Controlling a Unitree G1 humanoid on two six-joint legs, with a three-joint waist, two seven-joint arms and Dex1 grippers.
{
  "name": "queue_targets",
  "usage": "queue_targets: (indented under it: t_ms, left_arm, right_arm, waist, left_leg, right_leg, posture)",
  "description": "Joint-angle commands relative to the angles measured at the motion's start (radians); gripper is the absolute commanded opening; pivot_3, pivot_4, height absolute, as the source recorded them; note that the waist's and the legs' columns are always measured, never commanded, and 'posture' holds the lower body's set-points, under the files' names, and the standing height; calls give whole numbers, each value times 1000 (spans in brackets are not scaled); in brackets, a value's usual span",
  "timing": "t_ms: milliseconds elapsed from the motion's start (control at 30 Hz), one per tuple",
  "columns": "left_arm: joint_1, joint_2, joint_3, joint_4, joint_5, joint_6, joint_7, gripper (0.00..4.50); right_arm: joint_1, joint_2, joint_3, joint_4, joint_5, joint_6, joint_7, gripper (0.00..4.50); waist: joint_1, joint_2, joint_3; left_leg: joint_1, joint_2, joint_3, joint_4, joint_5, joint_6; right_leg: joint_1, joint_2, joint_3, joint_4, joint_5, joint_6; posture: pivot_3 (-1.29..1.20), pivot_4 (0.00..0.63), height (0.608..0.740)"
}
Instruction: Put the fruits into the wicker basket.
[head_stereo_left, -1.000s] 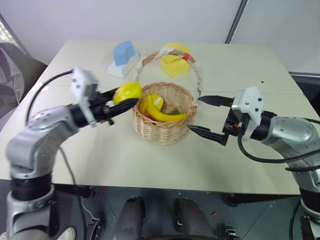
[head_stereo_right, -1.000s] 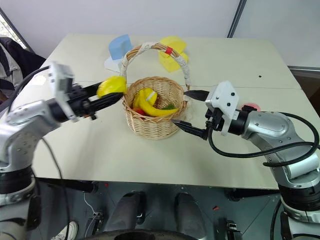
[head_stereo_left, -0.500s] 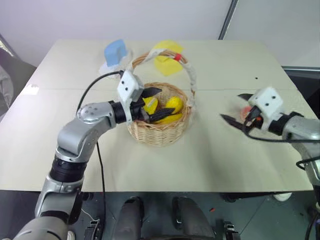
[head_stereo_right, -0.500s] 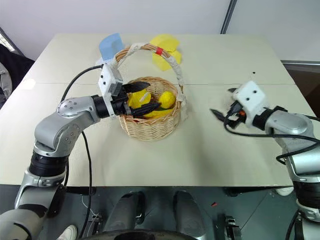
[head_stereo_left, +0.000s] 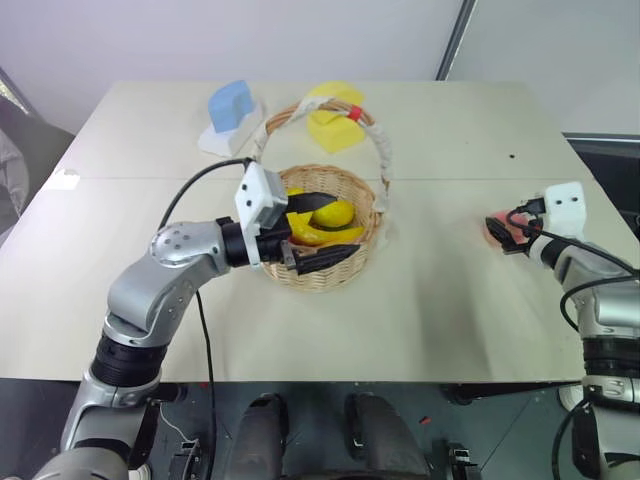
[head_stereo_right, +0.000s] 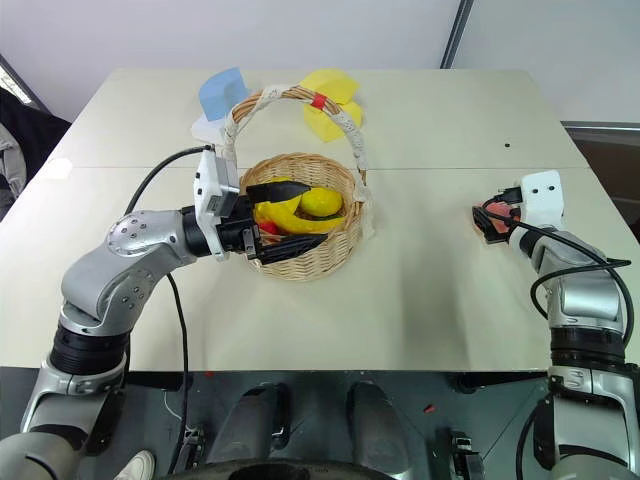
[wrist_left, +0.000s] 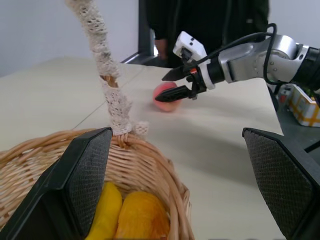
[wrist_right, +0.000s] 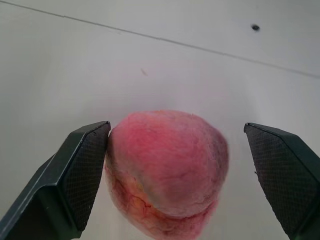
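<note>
Black fingers on the left claw (head_stereo_right: 282, 218) are spread wide with nothing between them, one finger over the basket's opening and the other lower, along the near wall, so the claw sits right at the wicker basket (head_stereo_right: 330, 250) near the middle of the table (head_stereo_right: 300, 320). Inside the basket you can see the lemon (head_stereo_right: 322, 203) sitting next to the banana bunch (head_stereo_right: 283, 212), both just past those fingers, plus a bit of something red tucked under them that I can't make out. The basket's tall white-wrapped handle (head_stereo_right: 352, 135) arches over it all, with a red tape mark near the top. Over on the right side of the table, the right claw (head_stereo_left: 508, 232) is also wide open, and the peach (wrist_right: 167, 165) is sitting on the table between its two fingers, very close to one finger and well clear of the other, not gripped. So the peach is well apart from the basket. Behind the basket at the far side of the table there's a blue-and-white block (head_stereo_left: 230, 113) and a yellow block (head_stereo_left: 335, 125).
</note>
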Motion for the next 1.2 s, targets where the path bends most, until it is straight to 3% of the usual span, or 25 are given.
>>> queue_targets:
  t_ms: [33,167,367,533,633,733,833,933,1067,1200]
  left_arm:
    - [1,3,15,-40,-2,-13,12,4500]
    - [11,7,29,-25,3,-24,20,4500]
    - [95,56,166,23,-4,-88,10,4500]
    - [212,126,297,43,-46,-122,-44,4500]
    - [255,148,328,43,-63,-123,-62,4500]
    - [257,140,341,38,-81,-113,-45,4500]
    - [262,128,336,11,-101,-104,-24,4500]
    - [272,115,322,-18,-110,-100,-2,4500]
    - [270,107,311,-40,-121,-94,19,4500]
    - [271,105,304,-52,-128,-90,29,4500]
  right_arm:
    - [-26,12,-38,-9,26,16,0,3938]
    - [-33,12,-48,-47,40,35,3,2547]
    - [54,-49,-10,-413,122,22,198,2468]
    - [108,-93,4,-828,470,167,399,2468]
    - [15,-19,122,-898,500,239,305,2468]
    - [-97,108,298,-866,367,259,157,2468]
    - [-171,226,364,-771,272,282,15,2468]
    - [-204,262,427,-696,188,261,-8,2468]
    - [-222,271,439,-690,149,223,10,4430]
    - [-169,235,393,-815,203,204,87,4475]
  waist:
    - [0,0,0]
    - [0,0,0]
    - [-3,2,0]
    - [-3,2,0]
    - [-1,1,0]
    - [-3,0,0]
    - [0,0,-1]
    - [4,0,-1]
    - [1,0,-1]
    - [0,0,-1]
  left_leg:
    - [0,0,0,0,0,0]
    - [0,0,0,0,0,0]
    - [0,0,0,-1,0,0]
    - [1,1,-1,-1,0,0]
    - [1,2,-2,0,0,0]
    - [1,2,0,1,1,-2]
    - [0,2,1,1,2,-4]
    - [-5,1,1,1,3,-5]
    - [-8,1,2,1,3,-5]
    - [-7,1,1,0,3,-5]
  right_leg:
    - [0,0,0,0,0,0]
    - [0,0,0,0,0,0]
    - [-1,0,0,2,0,1]
    - [-5,1,0,10,-1,3]
    - [-5,1,-1,10,-3,0]
    - [-5,-1,0,9,-1,-6]
    - [-6,-2,0,9,0,-7]
    - [-10,-3,0,9,0,-7]
    - [-13,-3,0,10,2,-3]
    - [-14,-1,0,11,2,-2]
  posture:
    - [0,150,740]
    - [0,150,740]
    - [0,150,740]
    - [0,150,740]
    - [0,150,740]
    - [0,150,740]
    - [0,150,740]
    - [0,150,740]
    - [0,150,740]
    - [0,150,740]
